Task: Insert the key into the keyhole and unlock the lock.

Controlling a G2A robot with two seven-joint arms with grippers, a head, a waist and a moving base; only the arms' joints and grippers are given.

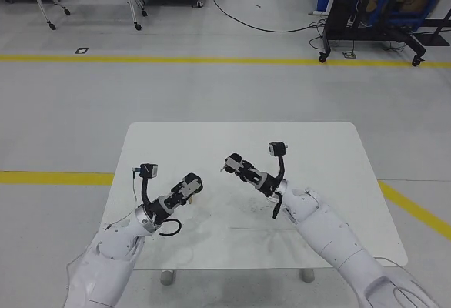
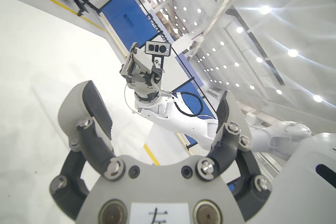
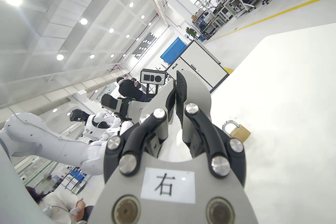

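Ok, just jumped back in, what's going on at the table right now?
Both arms are held above the white table, with their grippers pointing toward each other. The left gripper is open and holds nothing. The right gripper is shut, and what looks like a key sits between its pads. A brass padlock lies on the table beside the left gripper, and neither gripper holds it. The insertion is not yet under way.

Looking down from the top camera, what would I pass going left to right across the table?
Left arm's wrist camera → left gripper → right gripper → right arm's wrist camera.
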